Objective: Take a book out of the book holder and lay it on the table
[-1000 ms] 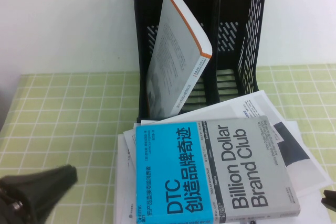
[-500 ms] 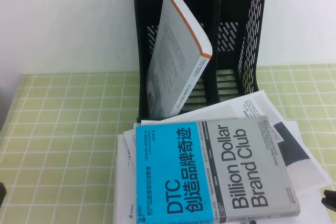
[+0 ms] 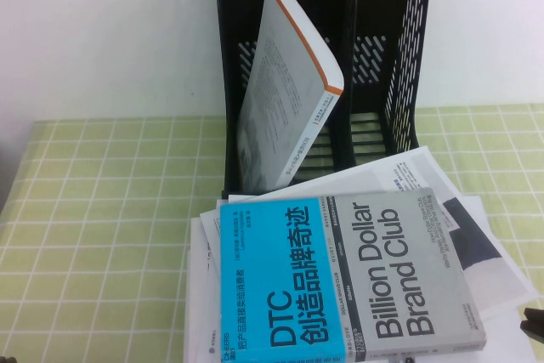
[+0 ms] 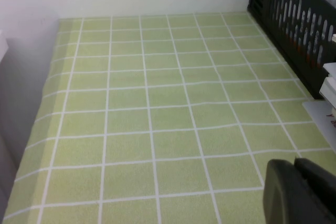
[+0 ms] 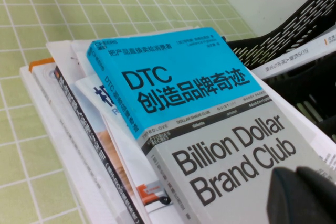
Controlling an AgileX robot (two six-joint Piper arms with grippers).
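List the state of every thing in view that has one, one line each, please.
DTC book: out of the holder, lying flat, cover up, on a pile of papers.
White-grey book: leaning tilted in the book holder.
Book holder: upright; other compartments look empty.
Right pincer: shut, well above the table, holding nothing.
Left pincer: above bare cloth, left of the holder.

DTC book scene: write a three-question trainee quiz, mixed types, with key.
1. True or false: the DTC book lies flat on a stack of papers in front of the book holder.
2. Which book leans inside the holder? A) white-grey book with an orange stripe B) a red dictionary
3. Fill in: the right claw, at the high view's lower right edge, is ____; the left claw shows only in its wrist view.

Key: 1 true; 2 A; 3 shut
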